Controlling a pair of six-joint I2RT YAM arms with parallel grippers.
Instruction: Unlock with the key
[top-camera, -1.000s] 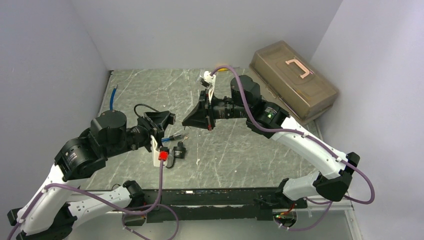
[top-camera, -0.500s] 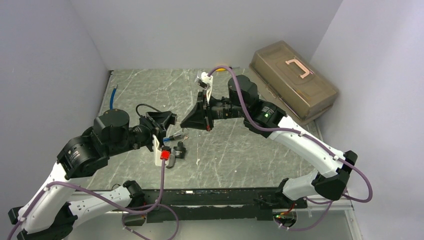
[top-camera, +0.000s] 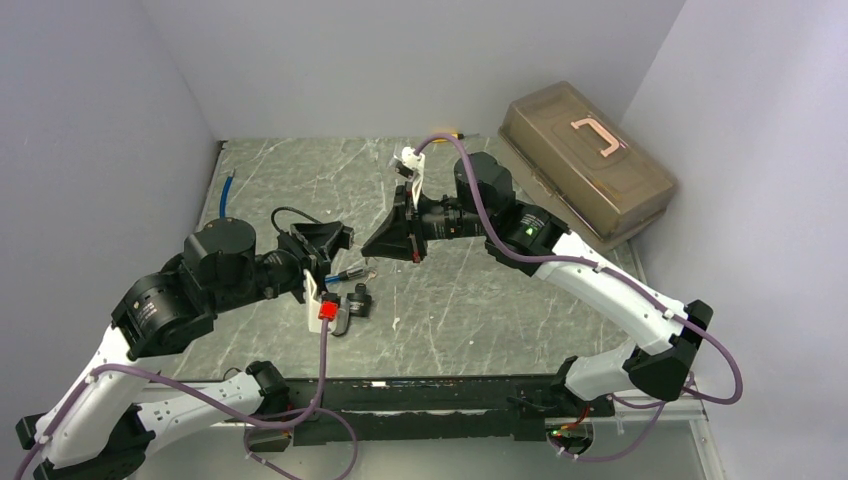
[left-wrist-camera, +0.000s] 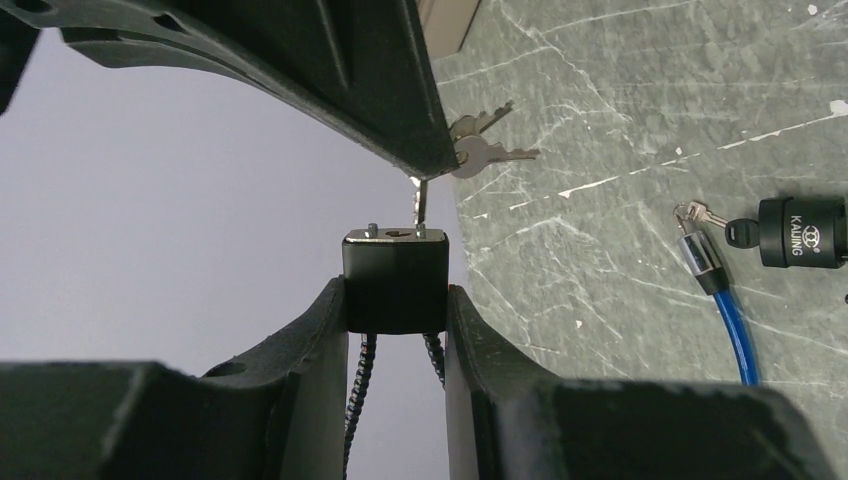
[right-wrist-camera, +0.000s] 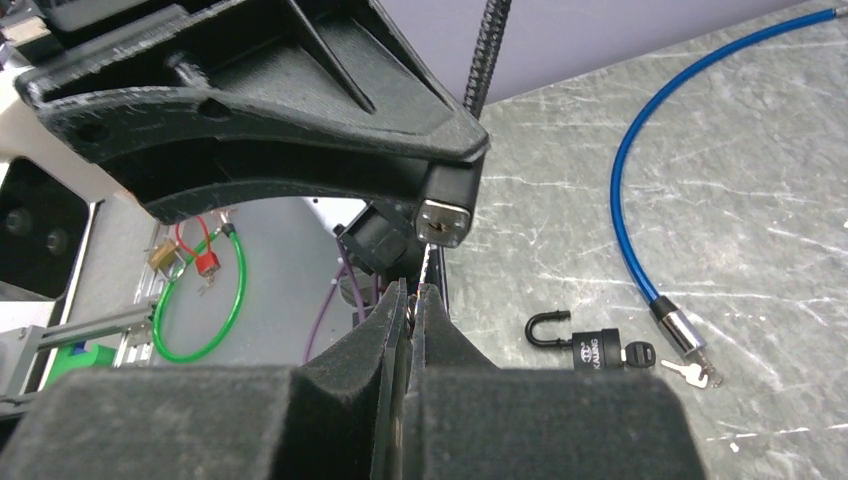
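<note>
Between the left fingers (left-wrist-camera: 470, 350), pinched by its flanks and held off the bench (top-camera: 480, 320), sits the black lock (left-wrist-camera: 395, 285). Its silver keyway face is turned toward the right fingers (right-wrist-camera: 450, 350), and its braided cable (left-wrist-camera: 358, 395) trails back between the left pair. The right fingers are pressed together on the key (left-wrist-camera: 420, 208), whose blade points straight at that face. Its tip is touching the face or just short of it; whether it has entered the slot I cannot tell. Spare keys (left-wrist-camera: 482, 150) dangle just beside the right fingertips. The likely trouble is misalignment: a blade slightly off the slot would skid over the face or lever the lock round in its grip. The thin key could also twist in its pinch once turned, and the loose keys might snag. Beyond both pairs, down on the bench, lie a small black padlock (left-wrist-camera: 800, 230) and the end of a blue cable (left-wrist-camera: 738, 340). Farthest off, well behind the right fingers, stands a brown tool box (top-camera: 590, 155), lid closed; its tinted walls do not show what is inside.
</note>
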